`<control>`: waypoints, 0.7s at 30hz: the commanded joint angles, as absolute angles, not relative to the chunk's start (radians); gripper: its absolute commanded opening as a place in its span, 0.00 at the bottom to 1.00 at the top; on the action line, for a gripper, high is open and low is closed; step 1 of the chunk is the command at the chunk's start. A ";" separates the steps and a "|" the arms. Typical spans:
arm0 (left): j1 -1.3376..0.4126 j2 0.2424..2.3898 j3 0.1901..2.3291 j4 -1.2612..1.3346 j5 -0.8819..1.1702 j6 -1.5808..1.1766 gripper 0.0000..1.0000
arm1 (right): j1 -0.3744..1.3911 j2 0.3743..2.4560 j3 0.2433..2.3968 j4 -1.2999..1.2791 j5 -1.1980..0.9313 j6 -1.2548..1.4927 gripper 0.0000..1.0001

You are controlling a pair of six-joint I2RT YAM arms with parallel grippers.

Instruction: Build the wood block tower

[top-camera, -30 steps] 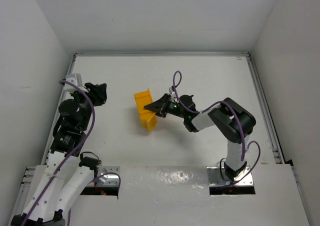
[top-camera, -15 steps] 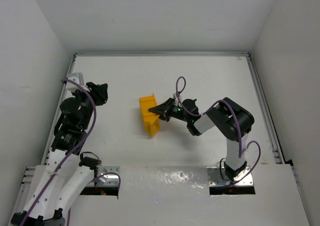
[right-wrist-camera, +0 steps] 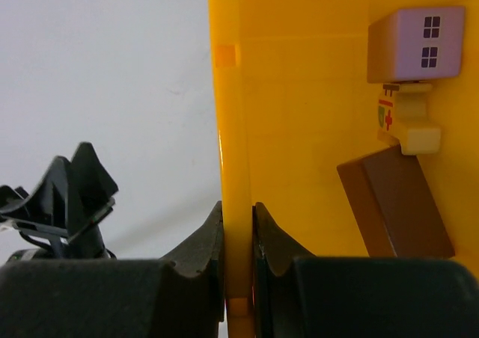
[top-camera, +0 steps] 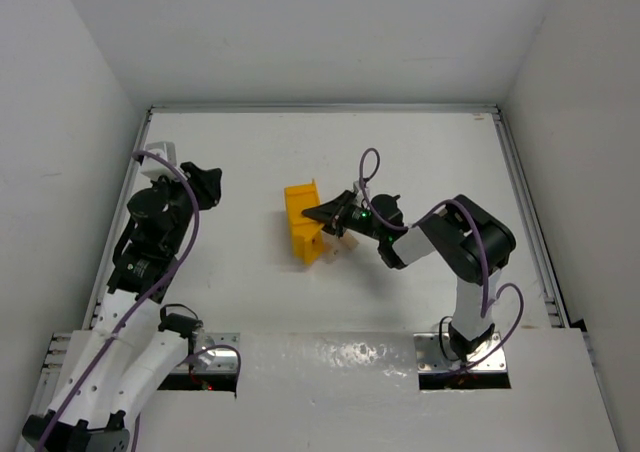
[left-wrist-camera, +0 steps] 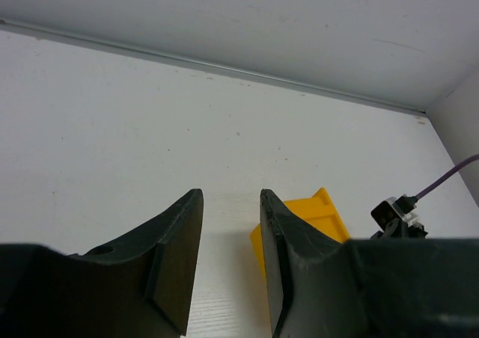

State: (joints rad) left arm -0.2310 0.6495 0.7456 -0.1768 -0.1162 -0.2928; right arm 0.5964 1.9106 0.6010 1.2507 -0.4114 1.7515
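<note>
Top external is showing right gripper (top-camera: pixel 328 215), jaws clamping the yellow bin (top-camera: pixel 299 222) wall, holding it up tilted; wood blocks (right-wrist-camera: pixel 397 202) lying inside it, so stacking isn't starting yet; left gripper (left-wrist-camera: pixel 230 203) jaws idling narrowly apart.

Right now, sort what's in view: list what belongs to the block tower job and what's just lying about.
For the job: purple block with windows; cream block with a red cross; dark brown block; right gripper, shut on the yellow bin wall.
Just about: the yellow bin itself, only holding the blocks; left gripper, open and empty; purple cable.
</note>
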 commanded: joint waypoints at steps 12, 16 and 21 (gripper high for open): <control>-0.249 0.673 0.752 -0.133 -0.086 -0.284 0.34 | 0.600 1.869 0.631 1.690 -0.397 1.752 0.00; -0.252 0.672 0.750 -0.144 -0.098 -0.288 0.34 | 0.618 1.818 0.580 1.690 -0.350 1.730 0.00; -0.255 0.686 0.750 -0.146 -0.110 -0.285 0.34 | 0.661 1.858 0.606 1.690 -0.356 1.737 0.00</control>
